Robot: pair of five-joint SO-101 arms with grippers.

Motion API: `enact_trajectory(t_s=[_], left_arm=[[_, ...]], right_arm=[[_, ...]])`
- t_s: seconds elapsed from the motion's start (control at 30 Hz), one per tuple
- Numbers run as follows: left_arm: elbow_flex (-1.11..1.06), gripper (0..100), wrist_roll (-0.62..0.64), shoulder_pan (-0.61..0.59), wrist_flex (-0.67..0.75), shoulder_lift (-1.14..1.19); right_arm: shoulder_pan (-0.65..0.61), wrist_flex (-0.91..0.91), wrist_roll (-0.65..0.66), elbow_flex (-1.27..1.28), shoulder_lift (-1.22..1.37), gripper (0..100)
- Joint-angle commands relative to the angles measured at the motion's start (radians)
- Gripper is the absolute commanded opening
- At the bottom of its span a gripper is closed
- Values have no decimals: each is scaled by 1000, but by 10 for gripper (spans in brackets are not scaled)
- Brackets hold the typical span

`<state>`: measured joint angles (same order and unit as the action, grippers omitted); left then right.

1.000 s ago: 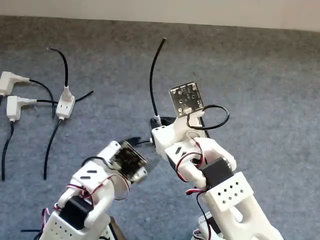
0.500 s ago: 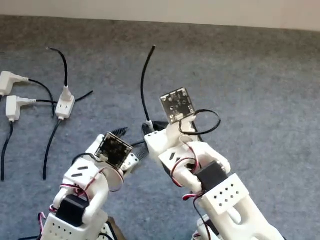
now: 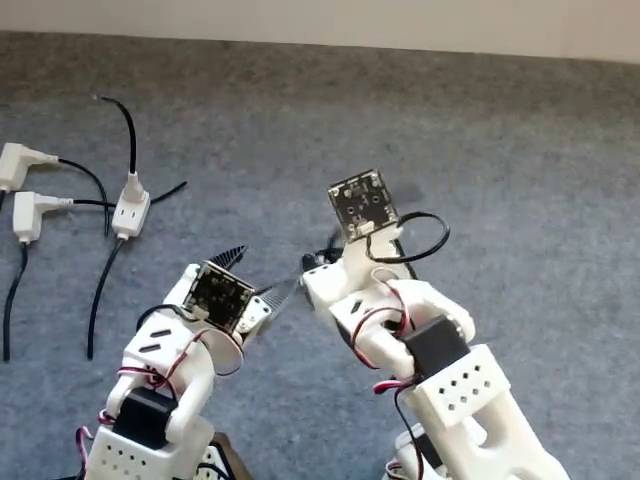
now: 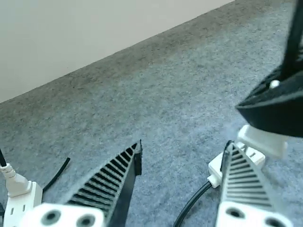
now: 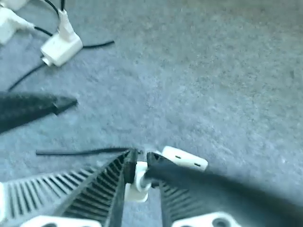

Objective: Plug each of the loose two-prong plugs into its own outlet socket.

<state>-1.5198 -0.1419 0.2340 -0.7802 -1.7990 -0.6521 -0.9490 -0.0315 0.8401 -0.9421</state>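
**Right pincer clamped on a plug, left pincer partly open**

Your right pincer [image 5: 140, 158] is closed narrow on a small white plastic plug [image 5: 136, 183] that trails a thick black cord. It sits well apart from the coupled white socket-and-plug pair [image 3: 130, 205], over on the right arm's side of it. A white rectangular outlet socket with two slots [image 5: 185, 160] lies just beside the held plug. You cannot tell from these views whether the prongs have entered it.

Your left pincer [image 4: 183, 149] is partly open with nothing between its ribbed fingers [image 4: 116, 177]. It hangs between the coupled pair and the held plug, much nearer the plug.

Two more coupled white socket-and-plug pairs on black cords [image 3: 15, 160] [image 3: 28, 215] lie just past the first one, on the side away from both pincers. Everything rests on the grey carpet-like surface [image 3: 520, 150].
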Motion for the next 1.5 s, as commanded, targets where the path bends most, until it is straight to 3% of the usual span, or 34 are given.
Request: enact_trajectory(t_s=[0.0, 0.27, 0.57, 0.87, 1.27, 1.47], left_arm=[[2, 260, 6, -18, 38, 2], [1, 260, 6, -8, 28, 2], [-27, 260, -37, 139, -14, 2], [-68, 260, -52, 140, 41, 2], [-90, 259, -89, 28, 110, -2], [-28, 259, -68, -119, 109, 2]], right_arm=[[21, -94, 41, -97, 1, 5], [22, -110, 52, -111, 1, 5], [24, -93, 49, -142, 2, 5], [18, -96, 44, -145, 2, 5], [22, -166, 55, -108, 2, 5], [102, 64, 120, 163, 4, 5]])
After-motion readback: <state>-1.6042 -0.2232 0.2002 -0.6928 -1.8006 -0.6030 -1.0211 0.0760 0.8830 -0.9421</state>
